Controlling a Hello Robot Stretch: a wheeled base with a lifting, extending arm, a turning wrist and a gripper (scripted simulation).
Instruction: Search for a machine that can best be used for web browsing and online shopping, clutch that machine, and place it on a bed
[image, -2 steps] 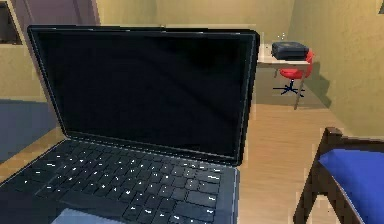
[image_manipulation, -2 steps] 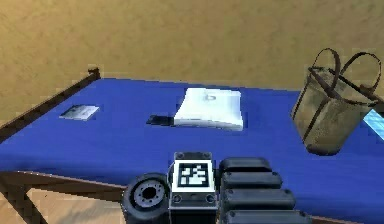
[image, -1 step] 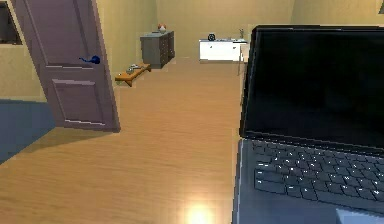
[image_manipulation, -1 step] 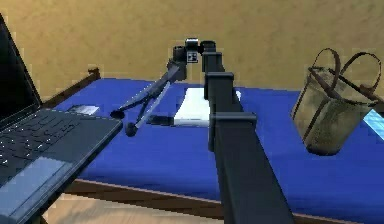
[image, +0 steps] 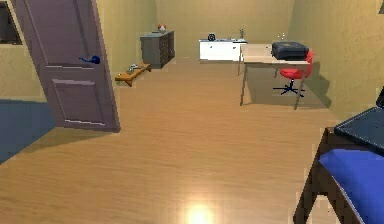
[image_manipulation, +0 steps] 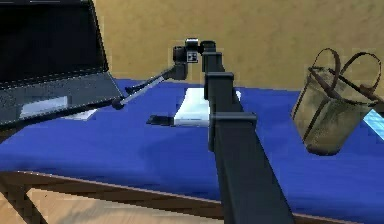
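Observation:
An open laptop (image_manipulation: 50, 60) with a dark screen and grey keyboard stands at the arm side view's left, over the blue bed (image_manipulation: 120, 150). My arm (image_manipulation: 235, 140) rises from the bottom edge. At its far end, the gripper (image_manipulation: 120, 100) points its thin fingers (image_manipulation: 145, 86) down-left to the laptop's near corner. I cannot tell whether it holds the laptop, since the bed lies right beneath. In the forward view the bed (image: 352, 175) shows at the bottom right, with a dark flat shape (image: 362, 128) on it.
On the bed lie a white box (image_manipulation: 190, 108), a small dark flat thing (image_manipulation: 158, 121) and an olive bag (image_manipulation: 335, 100). Ahead are an ajar door (image: 62, 60), a desk (image: 265, 58) carrying a dark case (image: 290, 50), a red chair (image: 294, 72), two cabinets and open wooden floor (image: 190, 140).

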